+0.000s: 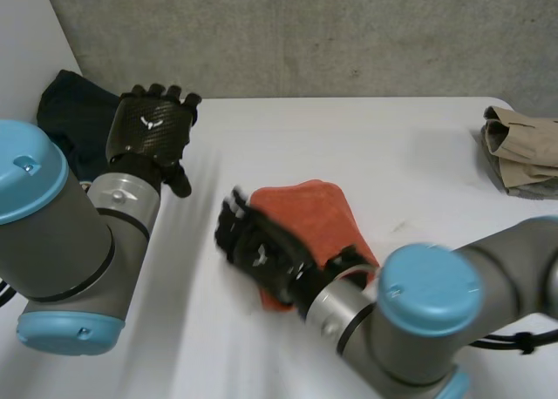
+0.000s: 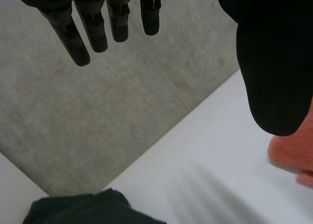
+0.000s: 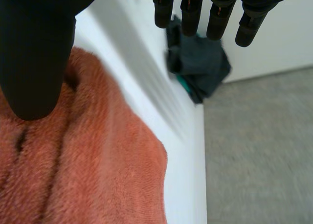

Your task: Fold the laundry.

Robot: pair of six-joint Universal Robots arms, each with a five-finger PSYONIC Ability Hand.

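Note:
An orange towel (image 1: 312, 209) lies folded in a thick bundle on the white table (image 1: 366, 138), a little in front of its middle. My right hand (image 1: 259, 246) hovers over the towel's left edge, fingers straight and holding nothing. In the right wrist view the towel (image 3: 93, 165) lies under the palm, with the thumb (image 3: 34, 62) above it and the fingers (image 3: 215, 18) stretched out past its edge. My left hand (image 1: 153, 129) is raised at the table's far left, open and empty; its thumb (image 2: 274, 62) hangs over bare table and its straight fingers over the grey floor, with the towel (image 2: 293, 150) beside the thumb.
A dark crumpled garment (image 1: 74, 111) lies at the table's far left corner, behind my left hand, and shows as a dark garment (image 3: 200, 67) past my right fingertips. A beige folded stack (image 1: 519, 151) sits at the right edge. Grey floor lies beyond the table.

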